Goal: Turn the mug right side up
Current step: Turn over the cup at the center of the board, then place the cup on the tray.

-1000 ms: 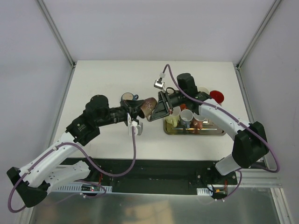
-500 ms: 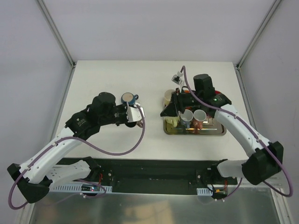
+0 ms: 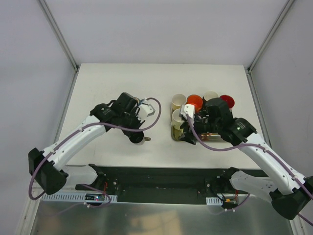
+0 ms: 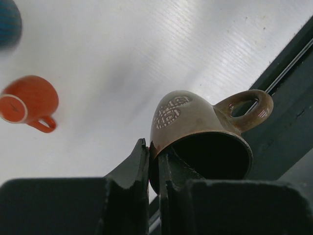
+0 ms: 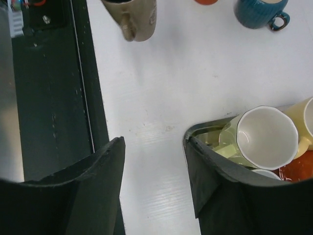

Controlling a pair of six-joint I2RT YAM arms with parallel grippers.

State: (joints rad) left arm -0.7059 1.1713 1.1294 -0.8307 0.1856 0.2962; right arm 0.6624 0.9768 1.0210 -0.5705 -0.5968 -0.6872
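Mugs crowd the metal tray point(image 5: 210, 126) on the right of the white table point(image 3: 107, 83), a pale yellow-green mug point(image 5: 266, 137) sitting at its near-left corner. The right gripper point(image 5: 154, 147) hangs above that corner, jaws roughly half apart and holding nothing. Across the bare gap to the left, the left gripper point(image 4: 152, 154) is clamped on the rim of the brown glazed mug with a knot pattern point(image 4: 200, 142), one finger inside and one outside. The mug is tilted near the table's near edge. Beyond it stand a small orange mug point(image 4: 29, 100) and a dark blue mug point(image 5: 259, 12), well apart from it.
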